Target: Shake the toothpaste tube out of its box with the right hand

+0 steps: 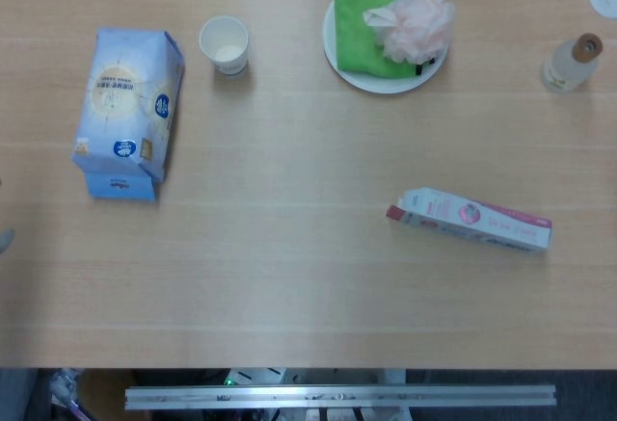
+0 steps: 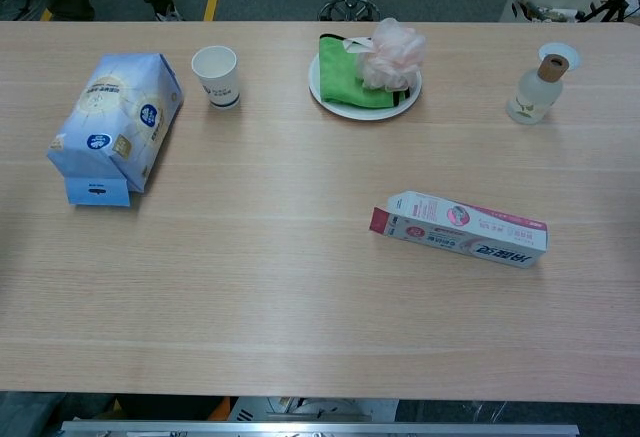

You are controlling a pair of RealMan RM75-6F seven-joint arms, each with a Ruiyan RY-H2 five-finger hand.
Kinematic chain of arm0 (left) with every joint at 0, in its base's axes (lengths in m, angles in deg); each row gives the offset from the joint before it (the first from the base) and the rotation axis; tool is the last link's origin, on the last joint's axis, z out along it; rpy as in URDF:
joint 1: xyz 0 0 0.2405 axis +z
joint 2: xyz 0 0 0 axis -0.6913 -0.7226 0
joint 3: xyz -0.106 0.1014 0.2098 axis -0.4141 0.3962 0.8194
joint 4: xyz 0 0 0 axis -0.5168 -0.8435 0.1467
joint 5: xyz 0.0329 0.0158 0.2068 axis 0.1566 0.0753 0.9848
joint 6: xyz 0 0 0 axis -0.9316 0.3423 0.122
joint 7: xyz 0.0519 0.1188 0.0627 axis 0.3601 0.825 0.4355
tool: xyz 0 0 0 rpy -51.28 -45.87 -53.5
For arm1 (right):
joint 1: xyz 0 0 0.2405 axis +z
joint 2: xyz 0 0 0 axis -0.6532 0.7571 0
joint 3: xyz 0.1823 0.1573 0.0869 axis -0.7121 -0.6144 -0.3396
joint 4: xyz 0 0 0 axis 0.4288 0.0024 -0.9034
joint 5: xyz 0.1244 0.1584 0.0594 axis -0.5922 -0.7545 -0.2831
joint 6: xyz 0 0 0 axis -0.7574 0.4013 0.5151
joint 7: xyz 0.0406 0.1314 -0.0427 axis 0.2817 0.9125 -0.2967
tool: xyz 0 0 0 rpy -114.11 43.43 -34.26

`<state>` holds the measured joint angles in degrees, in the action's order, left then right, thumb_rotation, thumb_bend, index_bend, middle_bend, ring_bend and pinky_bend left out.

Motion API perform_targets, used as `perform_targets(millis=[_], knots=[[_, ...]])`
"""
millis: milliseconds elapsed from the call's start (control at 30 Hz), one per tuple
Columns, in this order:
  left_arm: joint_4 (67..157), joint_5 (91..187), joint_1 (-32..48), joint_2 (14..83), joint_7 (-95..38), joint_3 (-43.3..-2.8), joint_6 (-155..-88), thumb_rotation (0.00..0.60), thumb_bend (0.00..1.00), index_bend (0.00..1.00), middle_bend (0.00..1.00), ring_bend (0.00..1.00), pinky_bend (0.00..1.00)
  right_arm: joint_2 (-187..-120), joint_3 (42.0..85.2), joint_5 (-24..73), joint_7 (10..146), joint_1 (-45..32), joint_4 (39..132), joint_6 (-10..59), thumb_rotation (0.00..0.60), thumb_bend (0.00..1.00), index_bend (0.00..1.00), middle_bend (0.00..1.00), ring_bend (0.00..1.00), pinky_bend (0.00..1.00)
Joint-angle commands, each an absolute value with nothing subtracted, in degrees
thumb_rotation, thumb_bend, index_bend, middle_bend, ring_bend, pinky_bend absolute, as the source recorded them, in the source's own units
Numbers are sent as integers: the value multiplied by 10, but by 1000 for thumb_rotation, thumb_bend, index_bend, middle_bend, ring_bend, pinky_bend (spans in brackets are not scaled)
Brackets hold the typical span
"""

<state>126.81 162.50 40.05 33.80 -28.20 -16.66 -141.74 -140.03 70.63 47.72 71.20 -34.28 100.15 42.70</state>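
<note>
Box [image 1: 469, 222] at lower right, untouched on counter [image 1: 289, 276].
It lies flat, flap end leftward, within the right arm's reach; only a fingertip of the left hand is visible, so the hands' state cannot be told.

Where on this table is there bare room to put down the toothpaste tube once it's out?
Widest bare patch: the table centre and near edge, between the blue bag and the toothpaste box. Also free: the strip between the paper cup and the plate. Crowded: the far edge around the plate's green cloth, pink puff and the bottle.
</note>
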Motion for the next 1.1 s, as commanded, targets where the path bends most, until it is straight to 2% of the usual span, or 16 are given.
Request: perform_targets(millis=[33,233,333,400,500,567,667,867,1100], knots=[[1264,1624,403,340,-287,-167,-1420,600,116,400,377,372,527,-1398,706,477,710,-344,1003,429,600,451,438,467,432,577],[1256,1627,402,344,-293,-169,-1423,600,116,399,376,372,527,-1396,705,478,709,-345,1008,434,600,450,438,467,432,577],[1255,1629,400,345,-292,-168,-1422,600,116,399,376,373,527,-1396,705,478,707,-346,1010,434,600,410,438,467,432,577],[1254,1630,399,345,-291,-169,-1421,600,116,399,376,372,527,-1395,705,477,705,-347,1013,436,600,326,438,467,432,577],[1254,1630,399,345,-292,-169,-1423,600,116,399,376,372,527,-1394,704,479,706,-348,1020,442,600,85,438,467,432,577],[1254,1630,399,344,-292,-170,-1423,600,116,399,375,373,527,-1393,703,482,705,-349,1027,445,600,9,439,466,430,577],[1253,1630,397,343,-295,-171,-1421,600,116,399,374,372,527,-1393,703,486,697,-347,1038,447,600,0,438,452,406,563],[1246,1634,390,343,-303,-174,-1417,600,116,399,374,373,527,-1389,707,466,622,-342,1106,424,600,0,388,381,317,439],[1229,1638,388,345,-325,-173,-1417,600,115,399,374,372,527,-1397,720,362,466,-324,1216,353,600,0,292,291,235,381]])
